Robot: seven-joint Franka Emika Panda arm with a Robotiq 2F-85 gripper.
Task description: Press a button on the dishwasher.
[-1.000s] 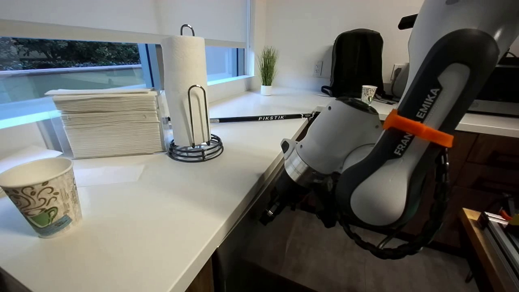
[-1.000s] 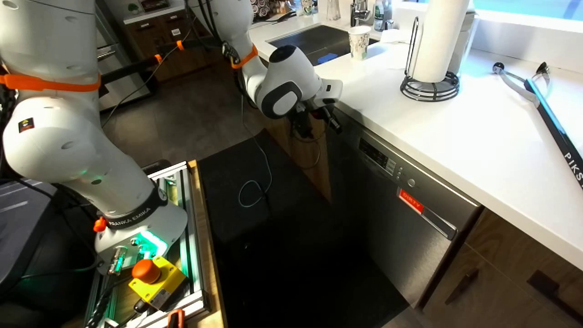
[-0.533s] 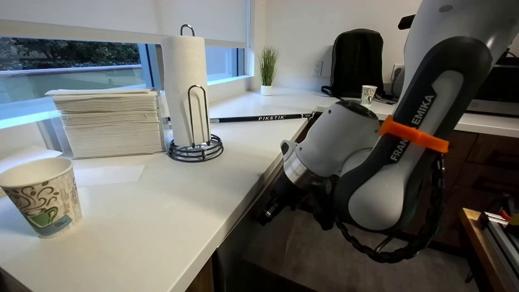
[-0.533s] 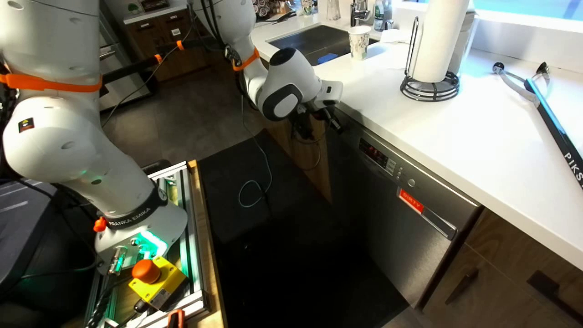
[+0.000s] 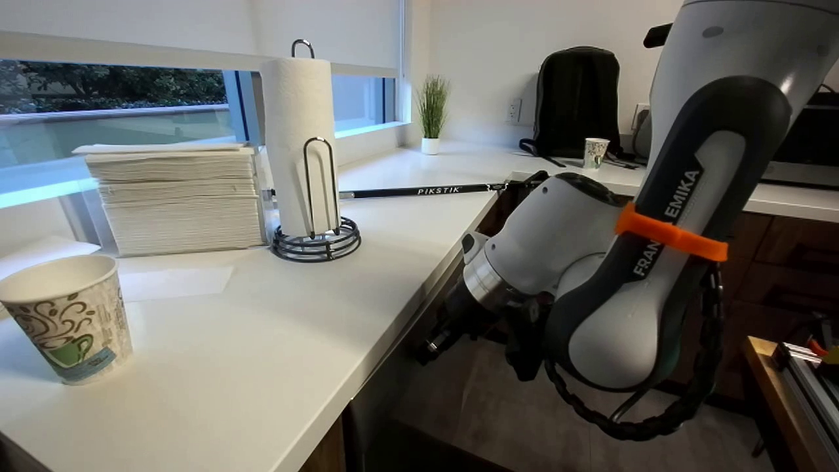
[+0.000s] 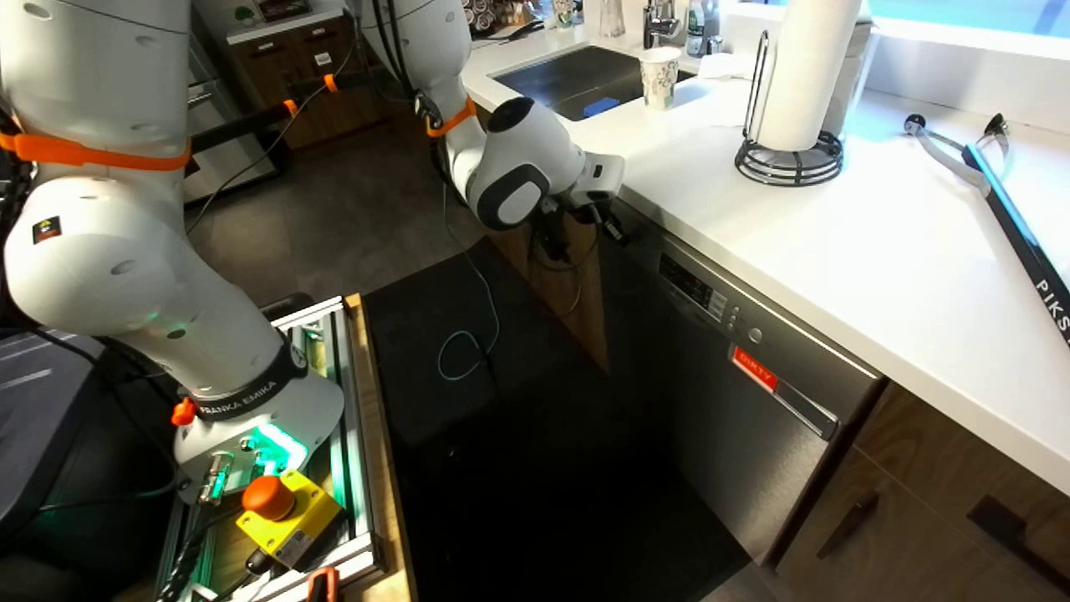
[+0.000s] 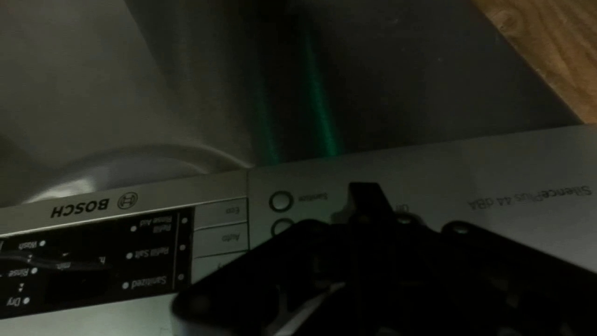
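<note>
The dishwasher (image 6: pixel 736 435) is a grey steel front under the counter, with a dark display (image 6: pixel 687 280) on its upper panel. In the wrist view its Bosch panel shows upside down, with a round button (image 7: pixel 281 200) by the word Sanitize and a second round button (image 7: pixel 281 226) partly hidden by my gripper. My gripper (image 7: pixel 364 187) is shut and empty, its dark tips over the panel beside a partly hidden label ending in "Off". I cannot tell whether the tips touch the panel. In both exterior views the gripper (image 6: pixel 617 232) (image 5: pixel 427 353) points at one end of the panel, just below the counter edge.
The white countertop (image 6: pixel 836 251) overhangs the panel just above my gripper. On it stand a paper towel roll (image 6: pixel 807 75), a paper cup (image 6: pixel 660 77) and a PIKSTIK grabber (image 6: pixel 1024 230). A red DIRTY sign (image 6: pixel 754 369) is on the dishwasher. Wooden cabinets (image 6: pixel 903 477) flank it.
The wrist and forearm have tilted and sunk slightly, while the fingertips stay at nearly the same place. The dishwasher display shows red light half a second ago and is dark now.
</note>
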